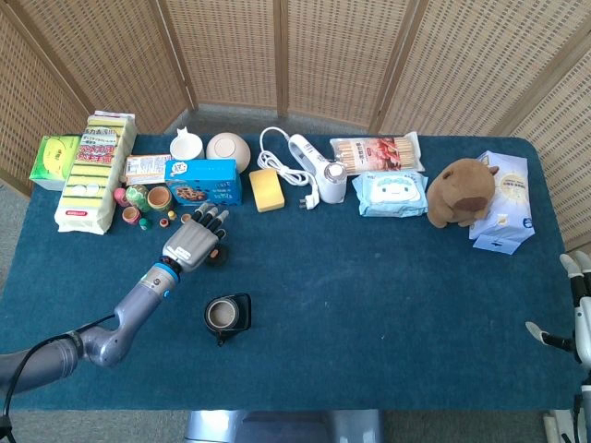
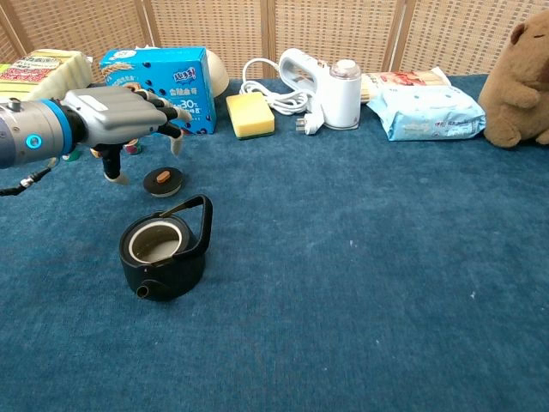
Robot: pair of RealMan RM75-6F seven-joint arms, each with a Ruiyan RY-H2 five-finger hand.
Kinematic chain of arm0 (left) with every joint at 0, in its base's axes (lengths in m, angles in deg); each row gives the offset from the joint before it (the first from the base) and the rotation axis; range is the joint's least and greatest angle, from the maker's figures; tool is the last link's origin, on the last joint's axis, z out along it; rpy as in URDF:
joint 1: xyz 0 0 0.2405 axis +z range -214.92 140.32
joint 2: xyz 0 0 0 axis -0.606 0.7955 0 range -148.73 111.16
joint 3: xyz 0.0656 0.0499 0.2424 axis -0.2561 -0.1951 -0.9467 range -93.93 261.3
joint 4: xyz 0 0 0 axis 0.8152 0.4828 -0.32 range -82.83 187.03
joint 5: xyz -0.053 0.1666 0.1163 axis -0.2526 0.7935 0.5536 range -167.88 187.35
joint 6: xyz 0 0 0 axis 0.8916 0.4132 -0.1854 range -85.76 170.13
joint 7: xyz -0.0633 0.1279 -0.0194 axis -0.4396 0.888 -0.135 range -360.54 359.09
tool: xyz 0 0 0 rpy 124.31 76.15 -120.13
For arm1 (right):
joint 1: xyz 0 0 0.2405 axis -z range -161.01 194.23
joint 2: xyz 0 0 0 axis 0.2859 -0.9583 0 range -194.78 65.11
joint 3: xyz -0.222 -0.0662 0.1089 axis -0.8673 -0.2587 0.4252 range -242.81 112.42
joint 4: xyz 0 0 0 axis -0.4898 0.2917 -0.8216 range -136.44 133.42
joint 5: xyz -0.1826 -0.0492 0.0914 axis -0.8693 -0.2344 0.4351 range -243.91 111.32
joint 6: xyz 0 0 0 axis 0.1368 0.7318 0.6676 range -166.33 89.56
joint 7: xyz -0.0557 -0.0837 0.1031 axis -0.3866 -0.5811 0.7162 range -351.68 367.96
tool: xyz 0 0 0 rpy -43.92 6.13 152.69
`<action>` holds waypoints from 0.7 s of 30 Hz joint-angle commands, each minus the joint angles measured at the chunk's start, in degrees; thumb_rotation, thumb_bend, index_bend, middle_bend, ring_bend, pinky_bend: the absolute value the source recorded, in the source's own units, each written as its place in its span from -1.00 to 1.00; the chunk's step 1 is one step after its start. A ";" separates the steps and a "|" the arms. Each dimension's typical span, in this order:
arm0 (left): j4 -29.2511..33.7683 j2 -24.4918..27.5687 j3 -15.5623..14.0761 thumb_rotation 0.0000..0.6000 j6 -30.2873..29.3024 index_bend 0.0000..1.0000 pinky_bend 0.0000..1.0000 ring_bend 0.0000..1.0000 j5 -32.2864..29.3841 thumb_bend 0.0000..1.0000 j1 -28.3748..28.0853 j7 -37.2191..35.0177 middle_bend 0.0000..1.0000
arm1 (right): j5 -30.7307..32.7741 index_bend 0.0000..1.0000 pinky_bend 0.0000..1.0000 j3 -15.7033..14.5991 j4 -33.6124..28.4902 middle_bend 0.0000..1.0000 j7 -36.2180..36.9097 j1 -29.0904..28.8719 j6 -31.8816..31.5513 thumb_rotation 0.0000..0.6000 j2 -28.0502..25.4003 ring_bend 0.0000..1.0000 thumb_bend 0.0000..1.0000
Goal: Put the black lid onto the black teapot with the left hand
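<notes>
The black teapot (image 2: 163, 254) stands open on the blue cloth with its handle raised; the head view shows the teapot (image 1: 227, 315) left of centre. The black lid (image 2: 163, 180), with a small brown knob, lies on the cloth just behind it. My left hand (image 2: 122, 120) hovers over and slightly left of the lid with its fingers spread and its thumb pointing down, holding nothing. In the head view the left hand (image 1: 194, 243) covers part of the lid (image 1: 219, 256). My right hand (image 1: 578, 309) is at the far right edge, fingers apart and empty.
Behind the left hand stand a blue snack box (image 2: 159, 78), small nesting dolls and cups (image 1: 138, 198) and a yellow sponge (image 2: 250, 115). Further right are a white hair dryer with its cable (image 2: 296, 69), a wipes pack (image 2: 431, 112) and a brown plush (image 2: 519, 79).
</notes>
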 commanded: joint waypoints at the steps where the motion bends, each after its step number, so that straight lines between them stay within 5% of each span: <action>1: -0.25 -0.48 -0.46 1.00 -0.14 -0.43 -0.93 -1.00 -0.51 -0.63 -0.44 0.55 -1.00 | 0.06 -0.98 -1.00 0.06 -0.01 -1.00 0.21 0.05 -0.07 1.00 -0.08 -1.00 -0.98; 21: -1.46 -3.25 -2.72 1.00 -1.70 -0.43 -0.93 -1.00 -4.02 -0.63 -2.38 2.49 -1.00 | -0.08 -0.97 -1.00 0.01 0.04 -1.00 1.85 0.22 0.16 1.00 -0.74 -1.00 -0.98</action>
